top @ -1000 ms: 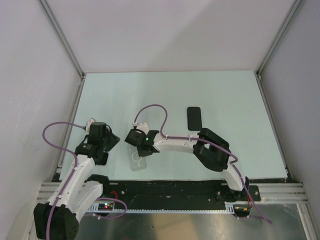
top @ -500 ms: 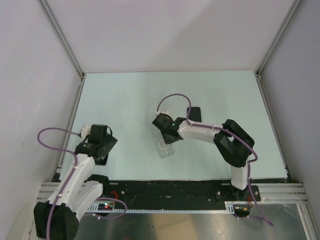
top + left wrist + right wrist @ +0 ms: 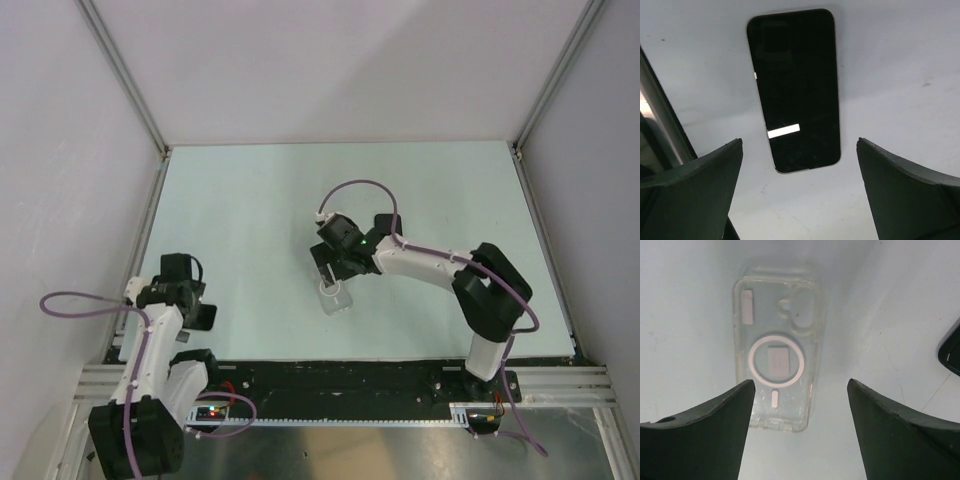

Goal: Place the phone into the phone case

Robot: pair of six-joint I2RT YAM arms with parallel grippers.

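The clear phone case [image 3: 776, 360] lies flat on the pale table, its white ring and short white line facing up. It is also visible in the top view as the phone case [image 3: 337, 297]. My right gripper [image 3: 800, 382] hangs open just over its near end, its fingers wide and touching nothing; from above, the right gripper [image 3: 330, 272] is at the table's middle. A black phone [image 3: 388, 226] lies just behind the right wrist, partly hidden; only a phone corner [image 3: 951, 352] shows at the right wrist view's edge. My left gripper [image 3: 799, 145] is open, and a black phone [image 3: 796, 90] lies flat ahead of it.
A metal rail [image 3: 662, 125] runs along the left of the left wrist view. The left arm [image 3: 165, 295] is pulled back near the table's left edge. Grey walls and corner posts [image 3: 515, 150] enclose the table on three sides.
My right gripper carried the case from near-left to the table's middle, then opened and let it go. My left arm drew back to the left and its gripper opened wider.
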